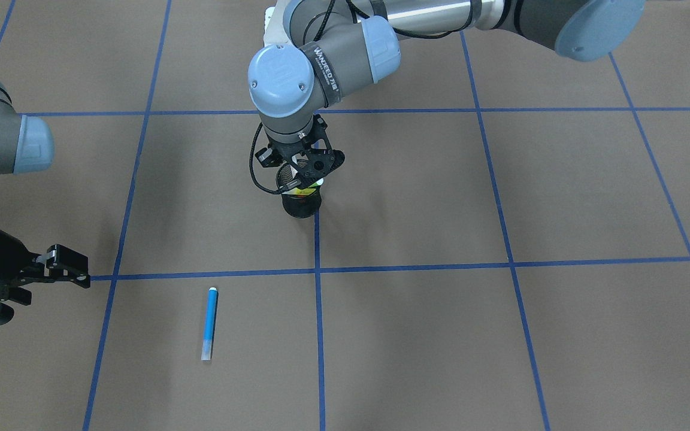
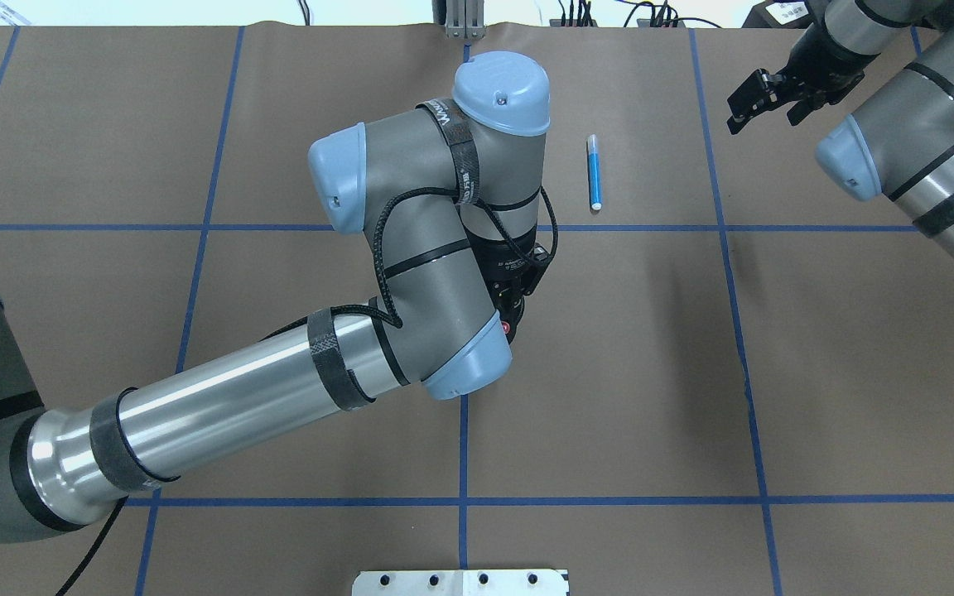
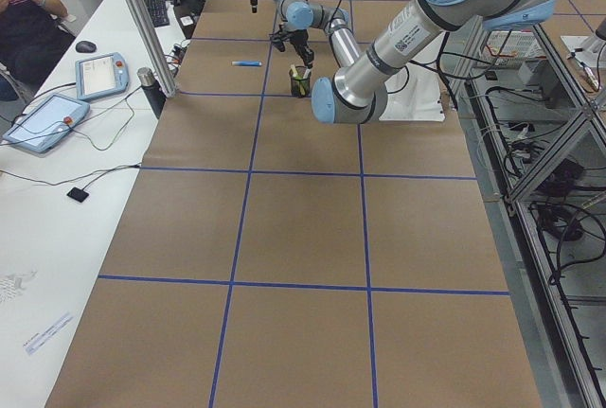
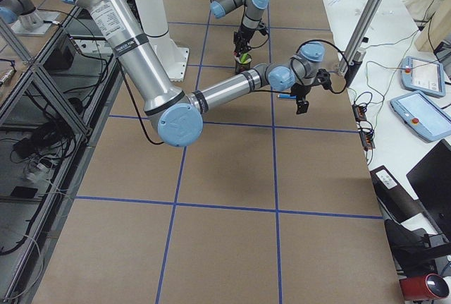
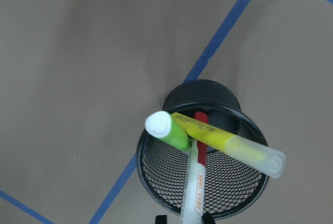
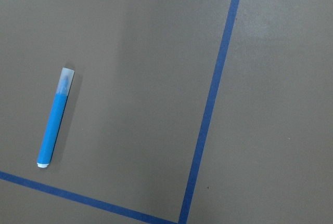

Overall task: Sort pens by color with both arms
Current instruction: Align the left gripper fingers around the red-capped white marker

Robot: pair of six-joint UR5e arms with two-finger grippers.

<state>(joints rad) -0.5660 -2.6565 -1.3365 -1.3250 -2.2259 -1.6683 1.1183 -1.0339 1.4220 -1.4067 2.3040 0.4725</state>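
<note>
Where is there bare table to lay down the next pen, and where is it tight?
Bare: the taped squares on the robot's left of the mesh cup, and the strip between the blue pen and the centre tape line. Crowded: over the cup, where the left pincer hangs, and beside the right pincer.

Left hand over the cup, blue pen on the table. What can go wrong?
The white pen lies crossed under the yellow pen and beside the green pen in the cup; the left hand pulling it may drag those or tip the cup.
The blue pen lies flat; an off-centre pinch by the right hand might roll it.
</note>
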